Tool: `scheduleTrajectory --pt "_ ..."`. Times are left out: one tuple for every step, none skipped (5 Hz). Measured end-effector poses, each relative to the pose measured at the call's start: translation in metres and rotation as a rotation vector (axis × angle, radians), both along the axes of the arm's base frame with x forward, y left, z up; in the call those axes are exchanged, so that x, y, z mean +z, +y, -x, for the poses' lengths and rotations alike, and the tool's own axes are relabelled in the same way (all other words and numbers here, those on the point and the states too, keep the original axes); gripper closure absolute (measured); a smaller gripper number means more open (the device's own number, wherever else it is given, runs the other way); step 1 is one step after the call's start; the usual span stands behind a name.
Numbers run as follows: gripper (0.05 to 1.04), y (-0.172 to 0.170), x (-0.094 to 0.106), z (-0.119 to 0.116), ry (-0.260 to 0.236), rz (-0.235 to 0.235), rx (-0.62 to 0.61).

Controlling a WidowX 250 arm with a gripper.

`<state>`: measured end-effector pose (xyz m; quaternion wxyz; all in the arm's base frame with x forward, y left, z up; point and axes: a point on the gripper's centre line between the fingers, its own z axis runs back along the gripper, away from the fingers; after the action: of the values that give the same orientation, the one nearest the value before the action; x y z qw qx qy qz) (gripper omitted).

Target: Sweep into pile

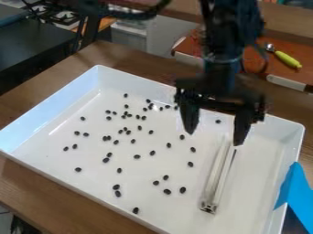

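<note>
White tray (49, 163), scattered black beans (137, 156) and pale bar (215, 183) inside, fingers (243, 128) above, wide apart, empty

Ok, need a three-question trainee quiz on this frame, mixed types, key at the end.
1. True or false: the black pieces are scattered over the floor of the white tray.
2. Multiple choice: the gripper is A) shut on a black piece, B) open, C) shut on the tray rim.
3. Fill in: the long pale bar lies ____ the tray.

Key: 1 true; 2 B; 3 inside.
</note>
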<state>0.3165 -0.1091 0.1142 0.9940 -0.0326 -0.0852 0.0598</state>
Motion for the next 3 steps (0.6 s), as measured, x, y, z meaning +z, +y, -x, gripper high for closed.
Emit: scheduleTrajectory --pt "0.083 -0.026 -0.016 0.006 -0.014 -0.018 -0.026" --pt "0.083 -0.026 -0.024 0.002 -0.032 -0.045 -0.011" --pt "0.083 -0.023 -0.038 -0.001 -0.025 -0.072 -0.002"
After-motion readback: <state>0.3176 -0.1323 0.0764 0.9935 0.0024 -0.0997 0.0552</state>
